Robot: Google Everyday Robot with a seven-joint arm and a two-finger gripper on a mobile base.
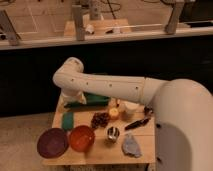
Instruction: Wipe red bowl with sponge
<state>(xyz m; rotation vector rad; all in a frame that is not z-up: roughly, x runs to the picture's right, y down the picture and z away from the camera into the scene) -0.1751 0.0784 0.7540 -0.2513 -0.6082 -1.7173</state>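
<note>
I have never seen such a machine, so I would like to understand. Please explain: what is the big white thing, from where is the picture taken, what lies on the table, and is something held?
The white shape is a robot arm; it enters from the picture's right and bends down at the back left. At its end is the gripper, a two-finger clamp, above the green tray. It is open and holds nothing. There is one picture only, looking down on a small wooden table. At the front stand a purple bowl, a red bowl and a small metal cup; a grey-blue cloth lies at the right. The teal sponge lies free behind the bowls, near the tray.
</note>
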